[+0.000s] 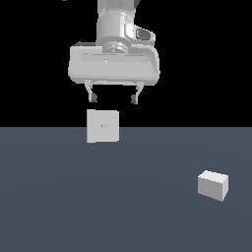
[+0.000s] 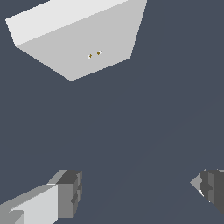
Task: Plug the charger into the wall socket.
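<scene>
While the arm is hanging above the floor (image 1: 74,197), the gripper (image 1: 113,99) is sitting spread wide with nothing between its fingers (image 1: 90,93). Wall socket (image 1: 103,126) is standing upright above the floor, lower than the gripper and off to one side, clear air between the two, no contact. Its face is showing two tiny yellowish holes at centre, visible in both views. In the wrist view the socket (image 2: 78,39) is appearing as a white slab seen from above at an angle, holes side by side, and both fingers (image 2: 70,192) are framing bare floor (image 2: 131,131) only. Charger (image 1: 213,185) is lying on the floor well apart from the socket, off toward the exterior view's right and nearer the camera than the socket. It is sitting flat, turned a little so two side faces and the top are showing. Charger is not appearing in the wrist view. Nothing is touching the charger
</scene>
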Robot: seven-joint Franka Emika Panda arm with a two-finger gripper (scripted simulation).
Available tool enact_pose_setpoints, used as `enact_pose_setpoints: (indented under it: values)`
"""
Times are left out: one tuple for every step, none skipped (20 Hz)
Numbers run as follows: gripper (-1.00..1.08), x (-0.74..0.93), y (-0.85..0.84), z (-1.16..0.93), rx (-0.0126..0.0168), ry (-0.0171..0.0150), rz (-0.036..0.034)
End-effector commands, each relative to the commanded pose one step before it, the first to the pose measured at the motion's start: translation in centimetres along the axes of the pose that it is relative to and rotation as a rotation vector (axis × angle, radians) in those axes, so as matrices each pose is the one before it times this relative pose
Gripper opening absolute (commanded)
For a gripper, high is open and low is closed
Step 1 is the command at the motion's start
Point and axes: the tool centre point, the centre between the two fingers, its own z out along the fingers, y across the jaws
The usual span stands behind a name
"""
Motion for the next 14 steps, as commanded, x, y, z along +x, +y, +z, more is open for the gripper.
enact_pose_setpoints:
  values:
    - [1.0,0.0,0.001,0.0,0.0,0.0,0.0]
    - [1.0,-0.003,0.027,0.014,-0.00006,0.00011,0.00119]
    - [1.0,-0.01,0.081,0.043,-0.00013,0.00031,0.00357]
    - [1.0,-0.017,0.145,0.07,-0.00023,0.00052,0.00611]
    - [1.0,-0.024,0.195,0.099,-0.00032,0.00072,0.00842]
    - [1.0,-0.031,0.253,0.127,-0.00041,0.00093,0.01087]
    - [1.0,-0.039,0.31,0.155,-0.0005,0.00114,0.01331]
    - [1.0,-0.046,0.366,0.184,-0.00059,0.00135,0.01574]
    - [1.0,-0.054,0.423,0.212,-0.00068,0.00156,0.01819]
    - [1.0,-0.062,0.48,0.241,-0.00077,0.00177,0.02065]
    - [1.0,-0.071,0.538,0.27,-0.00087,0.00198,0.02313]
    - [1.0,-0.08,0.595,0.299,-0.00096,0.00219,0.02561]
    - [1.0,-0.089,0.653,0.328,-0.00105,0.00241,0.02811]
    - [1.0,-0.098,0.712,0.357,-0.00114,0.00262,0.03063]
